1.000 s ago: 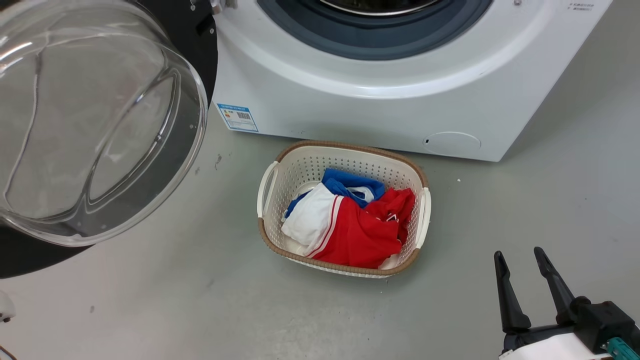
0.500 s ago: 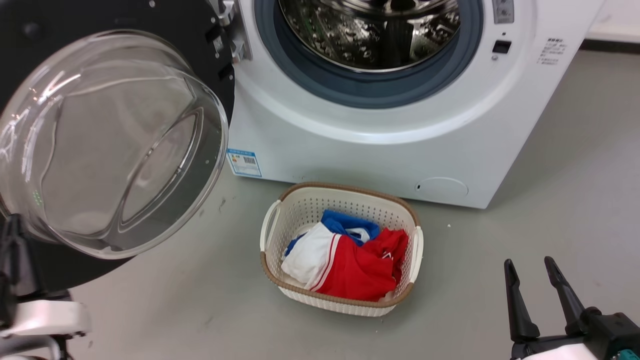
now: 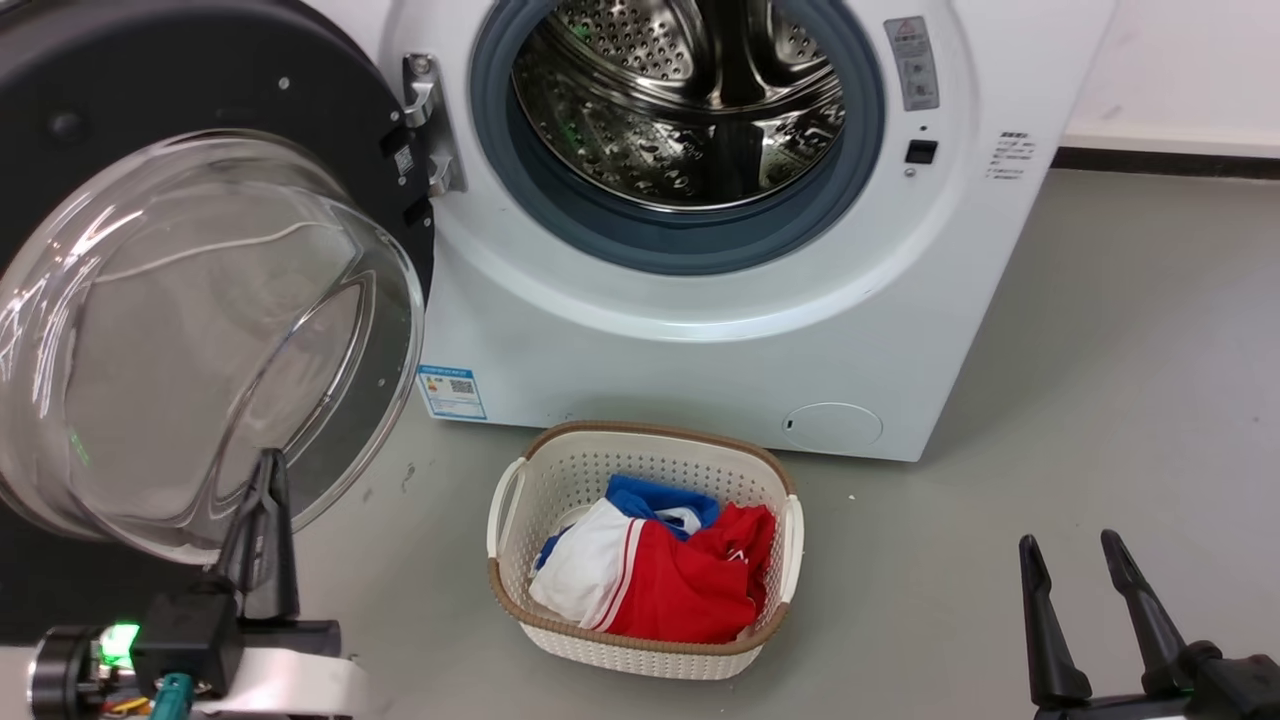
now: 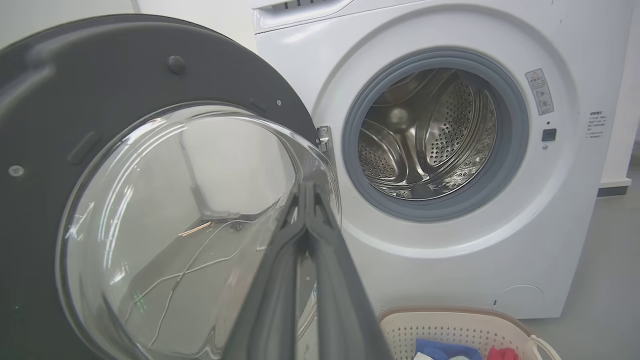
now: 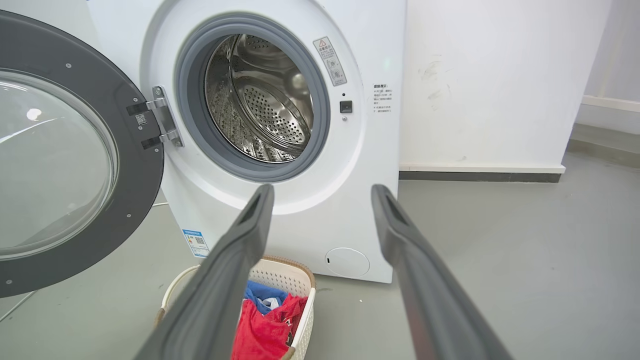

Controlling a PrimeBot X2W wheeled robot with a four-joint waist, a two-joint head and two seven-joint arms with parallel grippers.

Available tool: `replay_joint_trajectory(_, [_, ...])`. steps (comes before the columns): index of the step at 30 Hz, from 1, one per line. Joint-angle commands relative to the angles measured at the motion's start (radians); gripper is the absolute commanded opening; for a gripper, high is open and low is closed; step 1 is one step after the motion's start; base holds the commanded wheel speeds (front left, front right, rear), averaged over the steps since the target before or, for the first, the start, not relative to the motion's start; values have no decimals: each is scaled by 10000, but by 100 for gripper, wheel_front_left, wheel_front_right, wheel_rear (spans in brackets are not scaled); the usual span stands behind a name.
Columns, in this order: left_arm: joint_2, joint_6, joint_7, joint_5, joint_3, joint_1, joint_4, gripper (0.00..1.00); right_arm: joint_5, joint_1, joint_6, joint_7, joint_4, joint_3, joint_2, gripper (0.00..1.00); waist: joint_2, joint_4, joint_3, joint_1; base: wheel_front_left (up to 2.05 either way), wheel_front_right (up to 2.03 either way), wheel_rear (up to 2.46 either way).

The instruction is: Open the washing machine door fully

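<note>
The white washing machine (image 3: 700, 340) stands ahead with its steel drum (image 3: 680, 110) exposed. The washing machine door (image 3: 190, 320), a black disc with a clear glass bowl, hangs swung out to the left on its hinge (image 3: 425, 120). My left gripper (image 3: 268, 462) is shut on nothing, its tips just before the bowl's lower rim; whether they touch it I cannot tell. The left wrist view shows the left gripper (image 4: 307, 189) against the door (image 4: 150, 200). My right gripper (image 3: 1068, 543) is open at the lower right, far from the door. In the right wrist view, the right gripper (image 5: 322, 190) faces the machine (image 5: 300, 210).
A white laundry basket (image 3: 650, 432) with red, white and blue clothes (image 3: 680, 590) sits on the grey floor (image 3: 1100, 350) just before the machine. A white wall with a dark skirting (image 3: 1170, 155) runs to the machine's right.
The head camera has tilted up, so the machine and basket sit lower in the picture. My left gripper has come into view at the lower left, below the bowl. The door holds its place.
</note>
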Motion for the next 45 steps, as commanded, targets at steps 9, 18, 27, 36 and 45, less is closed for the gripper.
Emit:
replay_joint_trajectory(9, [-254,-162,23,-193,-1054,433,337,0,163,396,-1,-21,-198,-131,24,100,0,-459,-255,0,0,0,0])
replay_joint_trajectory(18, [-360,-137,21,-498,-1354,626,938,47,296,682,-1,-21,-277,-237,24,100,0,-741,-379,0,0,0,0])
replay_joint_trajectory(27, [-415,-229,9,-681,-1509,795,1351,100,337,815,-1,-21,-287,-278,24,100,0,-915,-417,0,0,0,0])
replay_joint_trajectory(36, [-459,-262,6,-773,-1558,807,1409,100,322,832,-1,-21,-159,-289,25,100,0,-885,-401,0,0,0,0])
replay_joint_trajectory(45, [-470,-159,29,-681,-1513,785,1547,0,263,793,0,6,-54,-265,6,0,0,-874,-393,0,0,0,0])
